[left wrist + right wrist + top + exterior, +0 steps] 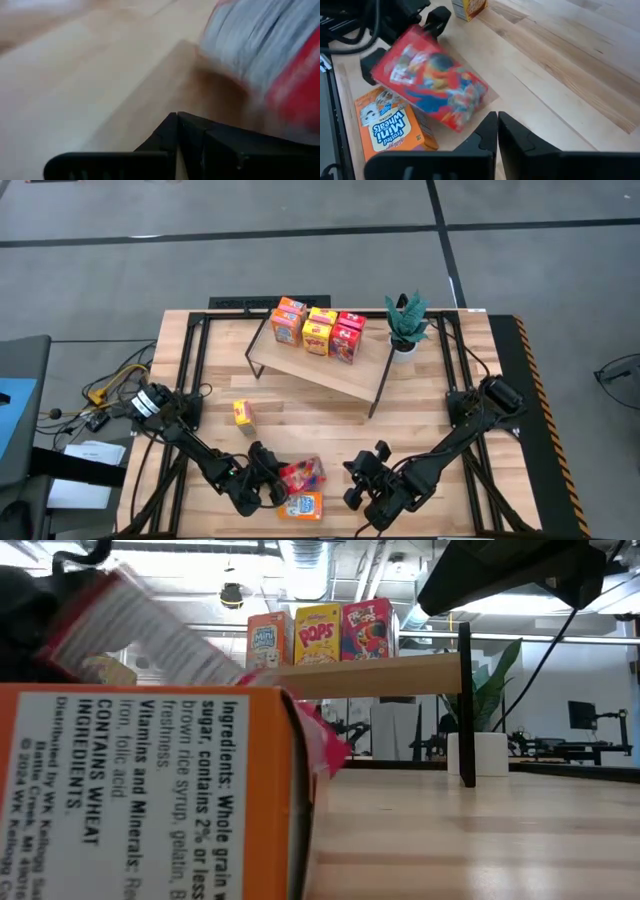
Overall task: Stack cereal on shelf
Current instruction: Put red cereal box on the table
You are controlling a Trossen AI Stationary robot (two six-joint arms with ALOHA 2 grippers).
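Observation:
Several cereal boxes [318, 332] stand in a row on the light-wood shelf [320, 370] at the back of the table. A small yellow box [243, 414] sits on the table in front of the shelf. Near the front edge a red box [430, 82] lies tilted, leaning on an orange Frosted Wheats box [390, 125], which lies flat. My left gripper [270, 478] is shut, low at the red box's left end. My right gripper [497, 119] hangs shut to the right of both boxes, with nothing in it. My left gripper's shut fingers [177, 122] lie close beside the red box's raised end [422, 35], slanting down from the table's left. Nothing sits between the fingers. Whether they touch the box cannot be told: the box is blurred there.
A potted plant [405, 325] stands at the shelf's right end. The shelf's black legs [465, 705] rise from the table. Cables [110, 385] lie off the table's left edge. Bare planks [330, 430] stretch between the shelf and the grippers.

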